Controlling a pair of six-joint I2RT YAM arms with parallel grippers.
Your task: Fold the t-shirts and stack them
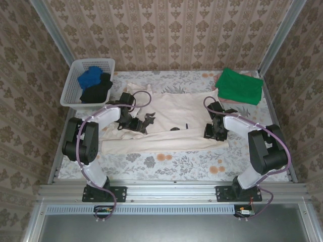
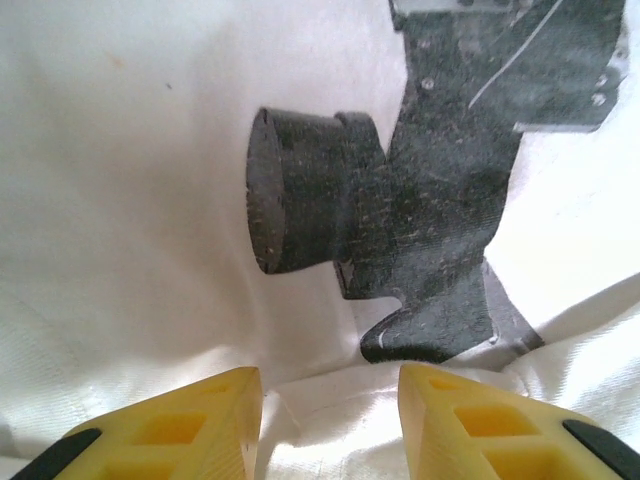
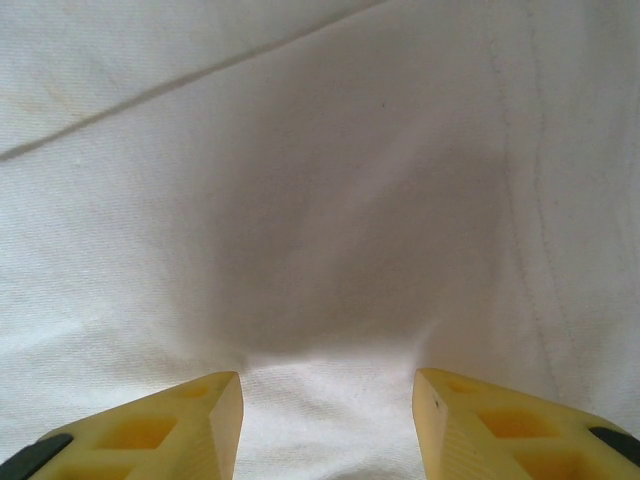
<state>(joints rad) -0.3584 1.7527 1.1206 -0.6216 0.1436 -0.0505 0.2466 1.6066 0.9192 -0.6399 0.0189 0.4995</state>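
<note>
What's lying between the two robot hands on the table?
The big cream t-shirt, spread out, with a black print on it. The top view shows it stretching from the left gripper across to the right gripper.

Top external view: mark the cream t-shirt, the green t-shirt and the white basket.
cream t-shirt (image 1: pixel 171 108): top external view, bare cloth in the middle of its body.
green t-shirt (image 1: pixel 239 85): top external view, middle of its folded top face.
white basket (image 1: pixel 69 83): top external view, its left wall.
</note>
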